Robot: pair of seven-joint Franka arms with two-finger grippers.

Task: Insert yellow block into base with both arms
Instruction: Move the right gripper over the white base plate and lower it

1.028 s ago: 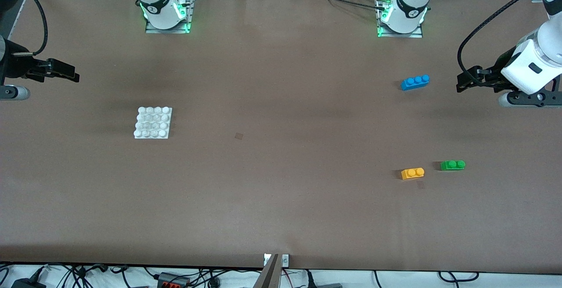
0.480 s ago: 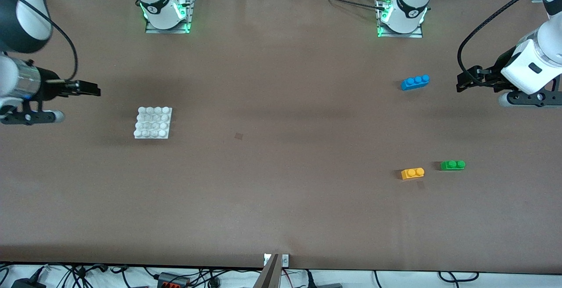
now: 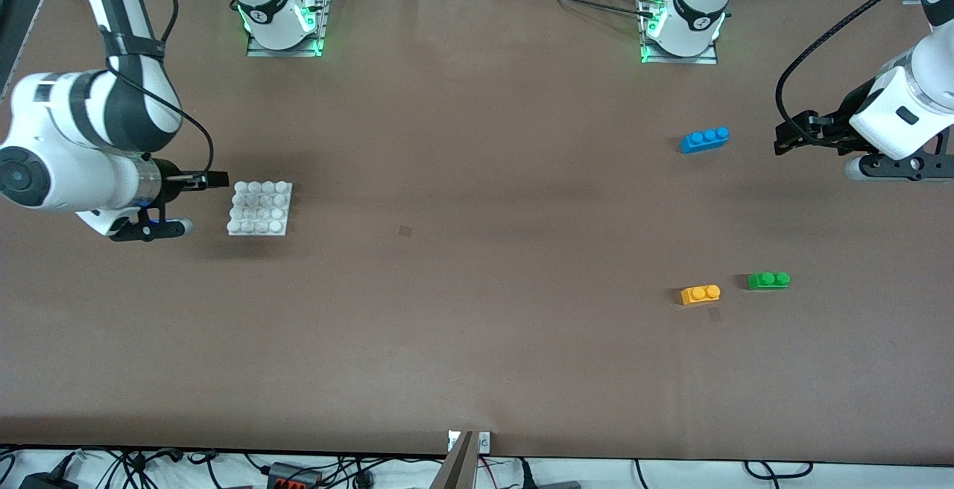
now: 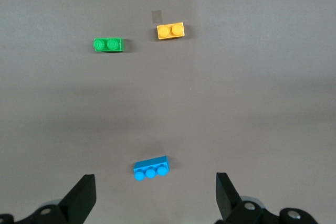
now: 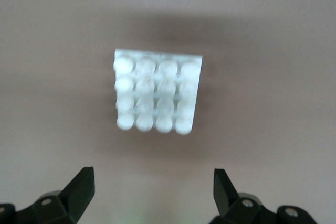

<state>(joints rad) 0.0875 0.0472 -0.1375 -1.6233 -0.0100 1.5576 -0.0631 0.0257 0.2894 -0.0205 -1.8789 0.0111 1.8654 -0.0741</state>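
The yellow block lies on the table toward the left arm's end, beside the green brick; it also shows in the left wrist view. The white studded base lies toward the right arm's end and shows in the right wrist view. My right gripper is open and empty, still high above the table, coming down toward the base; its black fingers show wide apart. My left gripper is open and empty near the table's end, high above the table; its fingers are wide apart.
The blue three-stud brick lies farther from the front camera than the yellow and green bricks. The two arm bases stand along the table's back edge. Cables lie along the front edge.
My right arm has swung in from the table's end and its gripper is now coming down toward the base. The left arm and all bricks have not moved.
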